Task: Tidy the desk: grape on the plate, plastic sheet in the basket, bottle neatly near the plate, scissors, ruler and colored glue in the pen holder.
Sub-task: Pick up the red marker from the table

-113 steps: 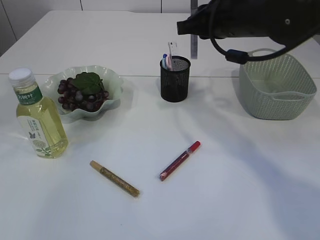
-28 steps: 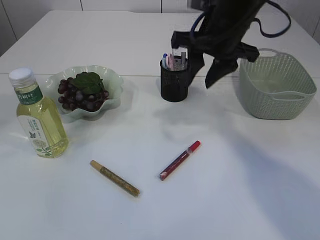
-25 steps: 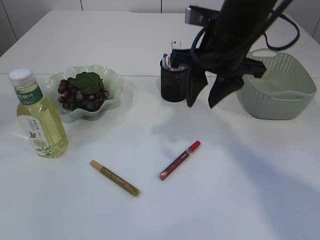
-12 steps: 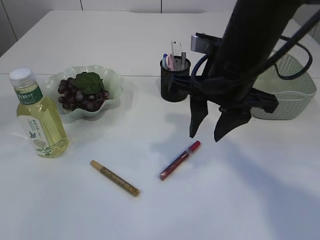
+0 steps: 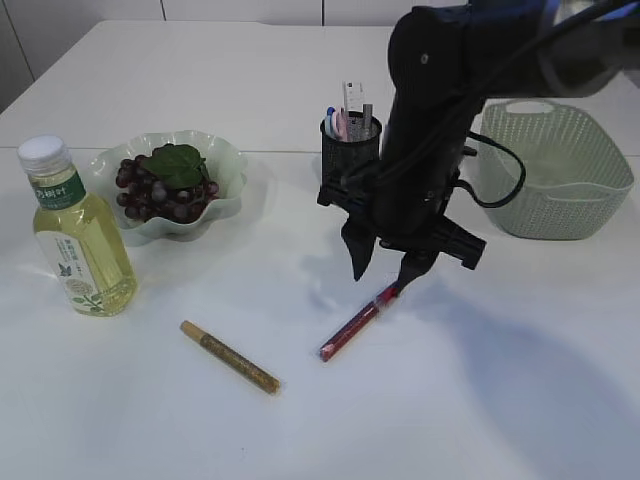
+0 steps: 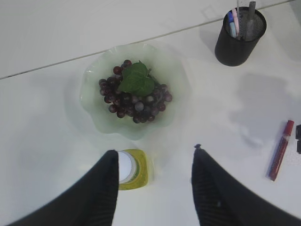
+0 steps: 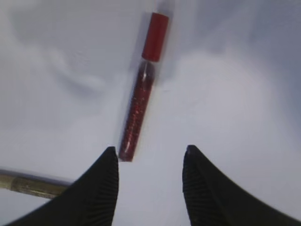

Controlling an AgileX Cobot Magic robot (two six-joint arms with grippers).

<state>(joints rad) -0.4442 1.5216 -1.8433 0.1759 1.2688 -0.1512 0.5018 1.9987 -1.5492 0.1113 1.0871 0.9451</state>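
My right gripper (image 5: 384, 272) hangs open just above the red glue pen (image 5: 352, 328), which lies on the table; in the right wrist view the red glue pen (image 7: 140, 99) lies ahead of the open right gripper (image 7: 149, 150), nearer its left finger. A gold glue pen (image 5: 230, 357) lies to the left. The grape (image 5: 160, 195) rests on the green plate (image 5: 230, 160), with the bottle (image 5: 78, 235) upright beside it. The black pen holder (image 5: 350, 165) holds a grey ruler (image 5: 367, 112) and pink and blue handles. My left gripper (image 6: 155, 153) hovers open high over the bottle (image 6: 134, 167). The plastic sheet cannot be made out.
A green woven basket (image 5: 555, 185) stands at the right, behind the right arm. The right arm's cable loops between the pen holder and the basket. The table's far edge runs behind the holder.
The right arm has come away from the pen holder, moving forward and down until its open fingers hang over the red glue pen. The objects on the table have not moved.
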